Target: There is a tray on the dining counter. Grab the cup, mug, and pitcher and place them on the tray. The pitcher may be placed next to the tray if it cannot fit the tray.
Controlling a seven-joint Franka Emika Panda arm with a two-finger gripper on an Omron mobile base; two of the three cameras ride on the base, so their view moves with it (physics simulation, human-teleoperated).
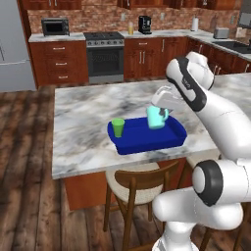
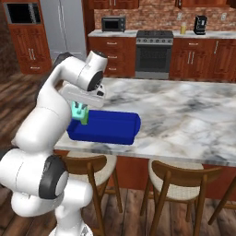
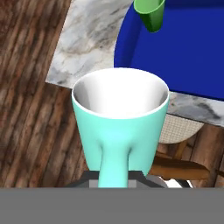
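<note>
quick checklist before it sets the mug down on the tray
1. Mug held by the gripper: ok, shut on the handle side, mug upright in the left base view.
2. Mug over the tray: not yet, still short of it; the hand view shows floor under it.
3. Free spot on the tray: ok, bare blue floor to the right of the cup.
4. Cup already on the tray: ok, upright in the left corner.
5. Clearance between mug and cup: ok, apart.
6. Pitcher position: cannot tell.
</note>
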